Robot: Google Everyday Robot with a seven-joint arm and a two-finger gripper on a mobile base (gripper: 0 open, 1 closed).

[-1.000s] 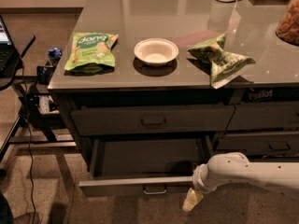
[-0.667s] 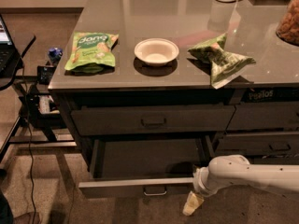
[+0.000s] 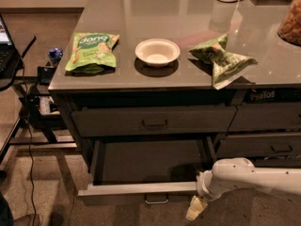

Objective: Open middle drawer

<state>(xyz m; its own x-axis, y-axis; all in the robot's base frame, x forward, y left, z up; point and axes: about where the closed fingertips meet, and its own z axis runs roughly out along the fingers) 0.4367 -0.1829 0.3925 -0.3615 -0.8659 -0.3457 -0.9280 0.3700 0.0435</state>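
Note:
The middle drawer (image 3: 141,188) stands pulled out below the counter, showing its dark box, a pale front rim and a small pull handle (image 3: 156,200) on the front. My gripper (image 3: 195,210) hangs at the end of the white arm (image 3: 254,175), which comes in from the right. It is just off the right end of the drawer's front rim, slightly below it and to the right of the handle. I cannot tell whether it touches the drawer.
Above it is a closed drawer (image 3: 153,121) with a handle. More closed drawers (image 3: 277,147) are at the right. The counter (image 3: 188,13) holds a green snack bag (image 3: 91,51), a white bowl (image 3: 157,52) and a crumpled green bag (image 3: 221,58). A stand with cables (image 3: 28,107) is at the left.
My gripper has moved a little level beside the drawer's right front corner. The drawer is pulled out a little further than before.

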